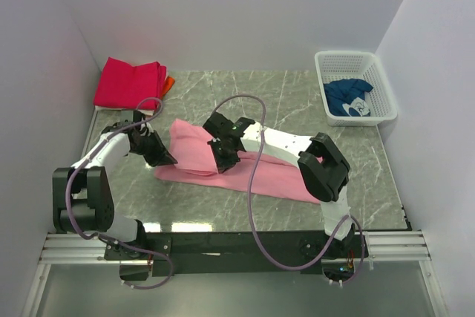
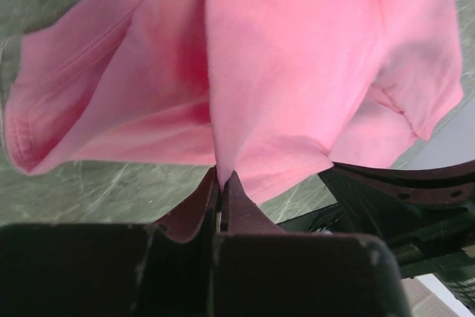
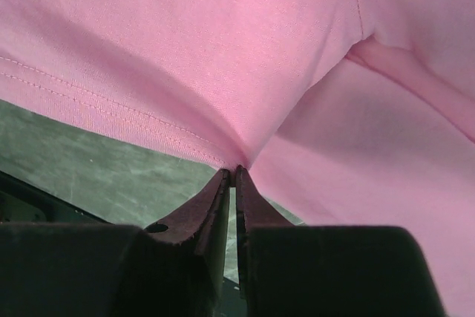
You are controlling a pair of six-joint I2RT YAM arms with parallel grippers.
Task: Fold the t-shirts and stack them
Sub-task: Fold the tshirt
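Pink t-shirt [image 1: 286, 180] mid-fold at the centre of the table [image 1: 297, 102], held by both arms.
The left gripper [image 2: 223, 183] and right gripper [image 3: 234, 174] each have their jaws closed, pinching a ridge of the pink cloth. The garment is folded lengthwise and not yet fully folded. A magenta-red t-shirt [image 1: 130, 83] lies folded at the far-left corner, with an orange t-shirt [image 1: 169, 82] edge showing beside it; both are judged done. A dark blue t-shirt [image 1: 349, 98] lies crumpled in the white mesh basket [image 1: 386, 105]. Count: four t-shirts, one per colour; one basket.
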